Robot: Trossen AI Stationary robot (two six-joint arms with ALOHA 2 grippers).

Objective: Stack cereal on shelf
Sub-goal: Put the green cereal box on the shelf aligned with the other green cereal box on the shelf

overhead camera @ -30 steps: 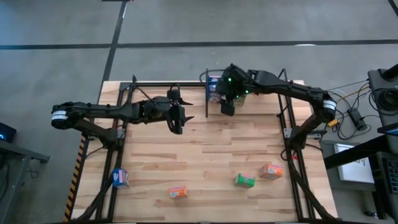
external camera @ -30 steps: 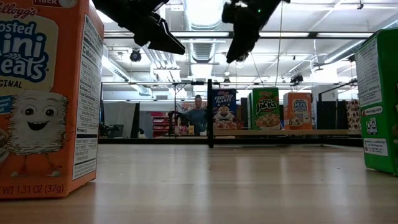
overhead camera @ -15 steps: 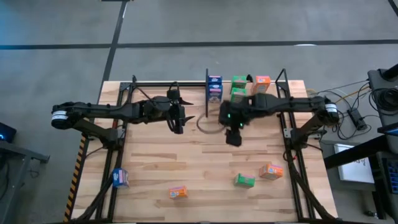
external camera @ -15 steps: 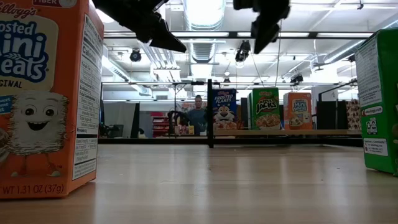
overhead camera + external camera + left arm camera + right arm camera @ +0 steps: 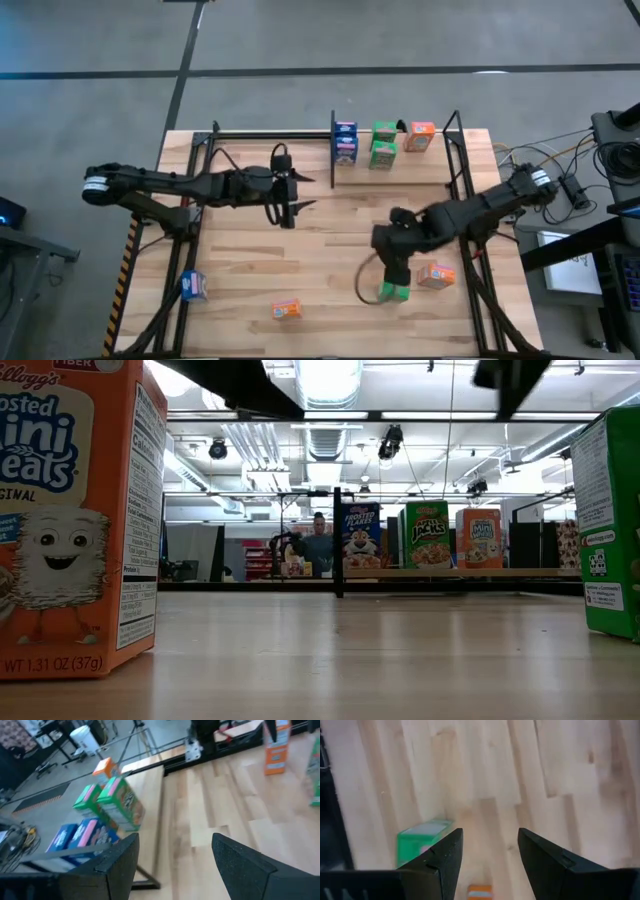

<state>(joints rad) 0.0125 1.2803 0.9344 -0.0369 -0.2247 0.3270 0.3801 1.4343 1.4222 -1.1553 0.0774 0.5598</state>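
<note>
I hold my right gripper (image 5: pixel 392 270), fingers apart and empty, above the green cereal box (image 5: pixel 393 291) for pickup; my left gripper (image 5: pixel 290 190) waits wide.

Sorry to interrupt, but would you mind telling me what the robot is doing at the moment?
It is stocking small cereal boxes onto the shelf at the table's far edge, where five boxes already stand. The right tool, open and empty, is over the green box near the front, apparently about to pick it up. The left tool hangs open over the middle of the table, holding nothing. Three more boxes wait near the front edge: blue, orange and another orange.
</note>
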